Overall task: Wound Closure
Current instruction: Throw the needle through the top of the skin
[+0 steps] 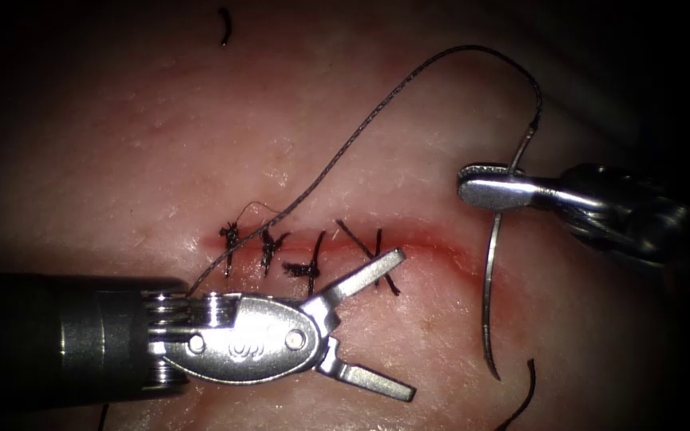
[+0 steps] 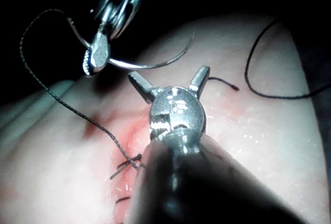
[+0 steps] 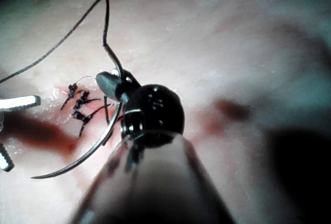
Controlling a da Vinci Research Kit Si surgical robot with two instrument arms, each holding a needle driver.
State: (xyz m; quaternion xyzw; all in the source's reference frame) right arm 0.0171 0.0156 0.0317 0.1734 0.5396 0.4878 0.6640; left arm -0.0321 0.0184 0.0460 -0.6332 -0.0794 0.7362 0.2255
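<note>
The right tool (image 1: 473, 190) is pressed together on the needle (image 1: 490, 279) near its thread end; the needle hangs free above the tissue (image 1: 161, 144), its tip right of the cut (image 1: 433, 239). The left tool (image 1: 389, 323) is spread wide and holds nothing. The thread (image 1: 377, 108) runs to the stitches (image 1: 269, 251). No readable writing.

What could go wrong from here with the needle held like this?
The right claw grips the needle near its thread end, so the long free curve could swivel in the grip. The needle point hangs clear of the tissue, past the right end of the cut, and may scratch it. The thread trails to the knots beside the open, empty left claw and might snag.
</note>
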